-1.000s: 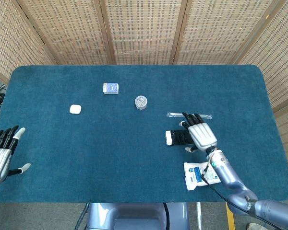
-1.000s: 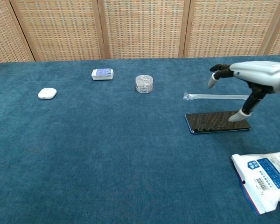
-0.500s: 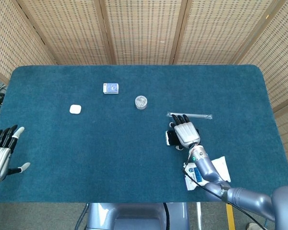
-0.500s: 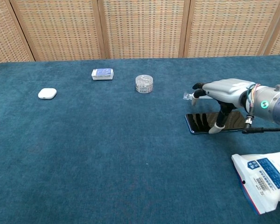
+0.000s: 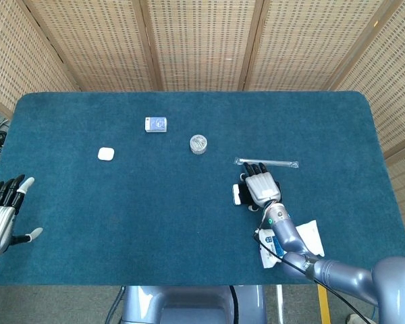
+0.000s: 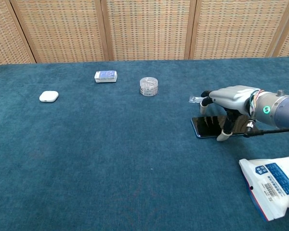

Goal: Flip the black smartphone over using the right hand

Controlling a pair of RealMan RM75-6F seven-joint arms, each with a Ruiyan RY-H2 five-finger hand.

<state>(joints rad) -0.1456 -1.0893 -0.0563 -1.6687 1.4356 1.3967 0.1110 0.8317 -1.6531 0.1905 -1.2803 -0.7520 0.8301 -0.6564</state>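
Right hand (image 6: 229, 98) shifted left over black smartphone (image 6: 207, 126).

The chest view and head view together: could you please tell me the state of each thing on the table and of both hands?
black smartphone: flat on the table, not flipped yet
right hand: over the phone, fingers curled down
left hand: open, off to the side
round clear jar: upright, lid on
white earbud case: closed
white packet: lying flat
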